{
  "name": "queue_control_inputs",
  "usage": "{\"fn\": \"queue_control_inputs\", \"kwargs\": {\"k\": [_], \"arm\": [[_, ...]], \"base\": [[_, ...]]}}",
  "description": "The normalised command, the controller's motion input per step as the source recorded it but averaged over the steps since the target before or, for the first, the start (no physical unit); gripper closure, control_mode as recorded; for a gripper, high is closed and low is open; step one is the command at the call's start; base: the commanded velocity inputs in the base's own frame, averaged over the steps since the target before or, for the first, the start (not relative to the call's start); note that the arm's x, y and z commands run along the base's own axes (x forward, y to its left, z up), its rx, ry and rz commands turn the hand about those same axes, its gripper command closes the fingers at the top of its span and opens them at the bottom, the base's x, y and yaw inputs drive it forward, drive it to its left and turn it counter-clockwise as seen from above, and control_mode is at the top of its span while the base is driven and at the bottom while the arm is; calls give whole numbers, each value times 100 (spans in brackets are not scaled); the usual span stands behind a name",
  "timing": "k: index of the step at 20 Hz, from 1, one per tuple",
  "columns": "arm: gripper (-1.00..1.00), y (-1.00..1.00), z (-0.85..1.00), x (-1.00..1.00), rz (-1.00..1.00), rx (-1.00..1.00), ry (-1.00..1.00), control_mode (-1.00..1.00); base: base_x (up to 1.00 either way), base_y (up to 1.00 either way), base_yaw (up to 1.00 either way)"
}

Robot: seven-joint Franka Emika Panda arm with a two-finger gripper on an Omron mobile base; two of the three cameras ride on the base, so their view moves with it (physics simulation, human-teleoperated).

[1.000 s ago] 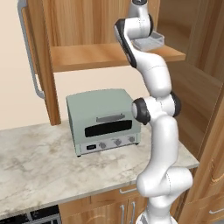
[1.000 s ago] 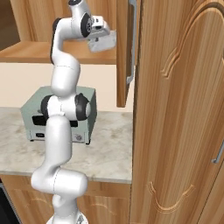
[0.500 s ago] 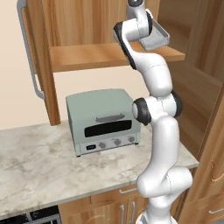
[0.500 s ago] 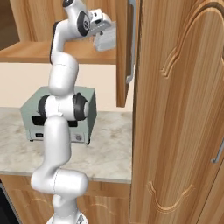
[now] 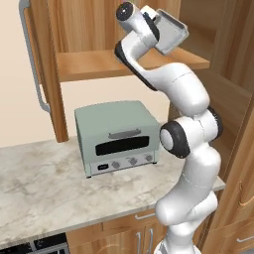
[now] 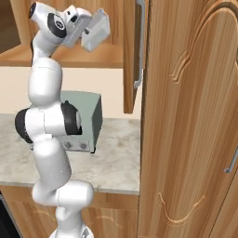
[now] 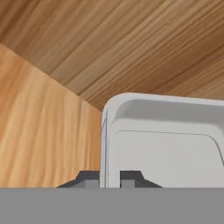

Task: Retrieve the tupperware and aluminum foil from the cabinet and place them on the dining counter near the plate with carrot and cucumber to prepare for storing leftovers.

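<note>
The cabinet is standing open, its door swung left. Below, the toaster oven is sitting on the marbled counter, with bare stone in front. No lettering is legible. The gripper is clamping the tupperware rim, holding it tilted above the shelf's front edge.

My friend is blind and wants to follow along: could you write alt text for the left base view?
A white robot arm reaches up in front of an open wooden wall cabinet, its gripper shut on a tilted pale grey tupperware lifted above the shelf. Below, a mint-green toaster oven sits on a marbled counter.
</note>
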Motion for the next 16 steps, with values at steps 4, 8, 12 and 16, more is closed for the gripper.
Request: {"fn": "queue_control_inputs", "kwargs": {"k": [4,8,12,16], "arm": [[100,70,-21,-100,5,-48,-42,-100],[100,45,-14,-100,2,-24,-16,-100],[100,11,0,-100,0,2,2,-100],[100,0,0,-100,0,18,19,-100]], "base": [[0,0,0],[0,0,0],[0,0,0],[0,0,0]]}}
